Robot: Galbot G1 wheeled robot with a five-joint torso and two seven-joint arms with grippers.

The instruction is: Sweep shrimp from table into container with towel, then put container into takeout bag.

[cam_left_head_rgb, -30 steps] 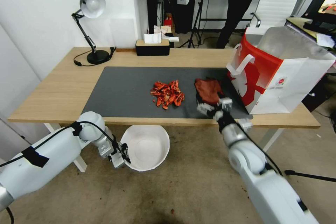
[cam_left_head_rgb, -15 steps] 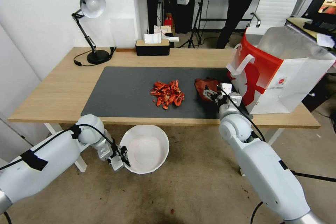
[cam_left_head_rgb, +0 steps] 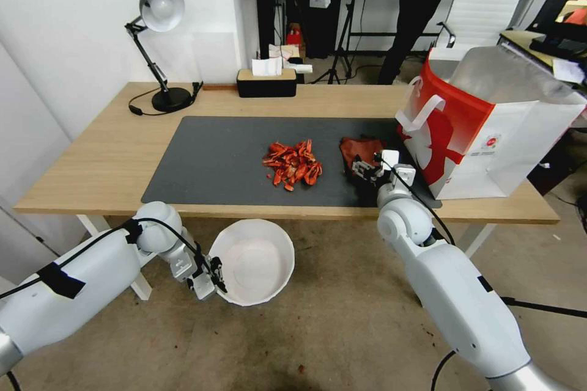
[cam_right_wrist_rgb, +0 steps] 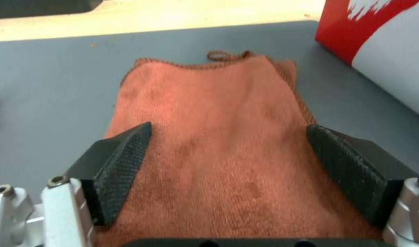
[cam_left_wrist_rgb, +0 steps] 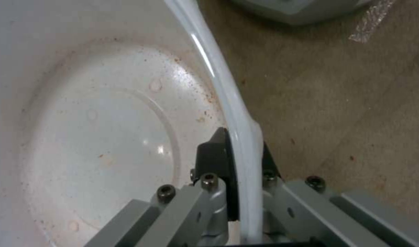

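takeout bag (cam_left_head_rgb: 489,128) — right side cut off

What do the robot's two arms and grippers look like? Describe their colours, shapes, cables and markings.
Both arms are glossy white, rounded shells with ball-like joints. A black cable runs along each, and black tape wraps the left arm. The left gripper has silver-grey metal fingers with dark screws and smooth black pads. The right gripper has silver metal fingers with wedge-shaped black pads of cross-hatched texture.
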